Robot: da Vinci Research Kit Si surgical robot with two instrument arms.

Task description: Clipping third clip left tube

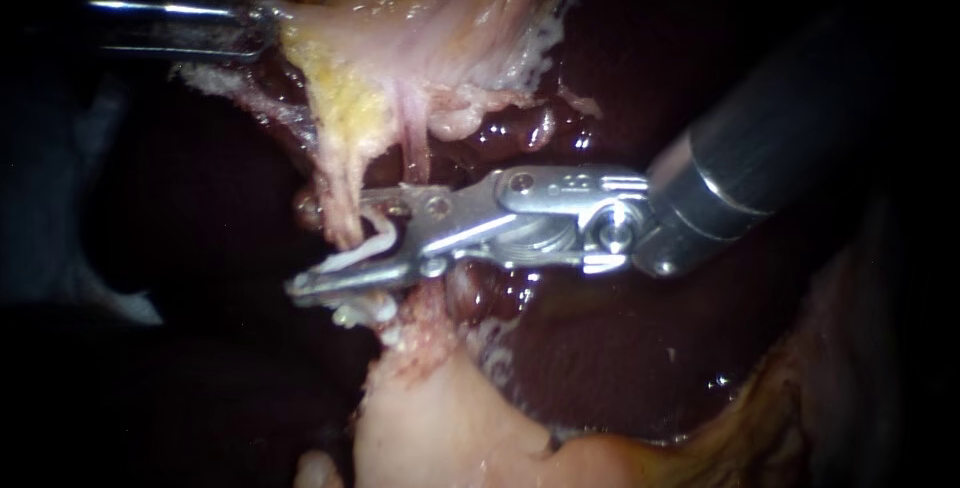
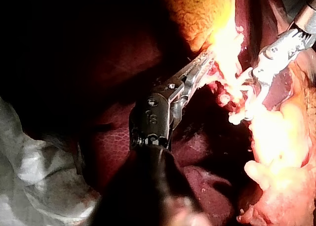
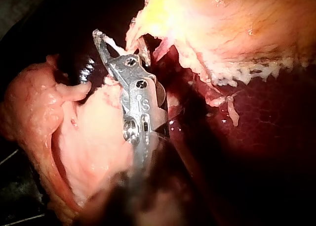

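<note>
The left tube (image 1: 343, 203) hangs as a yellowish strand from the gallbladder (image 1: 420, 8) and passes between the jaws of my right instrument (image 1: 335, 243). Those jaws stand partly apart and hold a white clip (image 1: 368, 240) around the tube. Another white clip (image 1: 362, 313) sits on the tube just below the lower jaw. A pink strand (image 1: 412, 138) runs beside the tube, behind the upper jaw. My left instrument (image 1: 268, 28) comes in at the upper left, its jaws shut on the gallbladder's yellow edge (image 2: 212, 48). The right wrist view shows my right instrument (image 3: 111, 50) at the tube.
Dark red liver (image 1: 620, 348) lies behind and to the right. Pale pink tissue (image 1: 430, 428) rises below the clips. White clips (image 2: 239, 114) show beside the right instrument's jaws (image 2: 256, 82) in the left wrist view. Grey cloth (image 2: 34, 171) lies beside the left shaft.
</note>
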